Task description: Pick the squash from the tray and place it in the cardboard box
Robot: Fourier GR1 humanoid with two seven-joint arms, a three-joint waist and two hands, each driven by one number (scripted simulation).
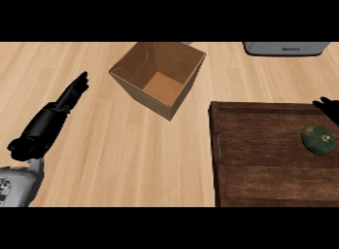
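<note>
Fingers of left hand straight, right hand edge-cropped, fingers unclear, beside squash

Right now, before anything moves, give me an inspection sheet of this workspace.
Surface: light wooden counter.
Job's things: green squash lies on the dark wooden tray, toward its right side; open cardboard box stands to the tray's upper left, nothing seen inside.
Clutter: grey appliance at the top edge, partly cut off.
Hands: left hand open, fingers straight, over the counter left of the box; right hand at the right edge near the squash, holding nothing.
Cables: nothing seen.
Surroundings: nothing seen.
</note>
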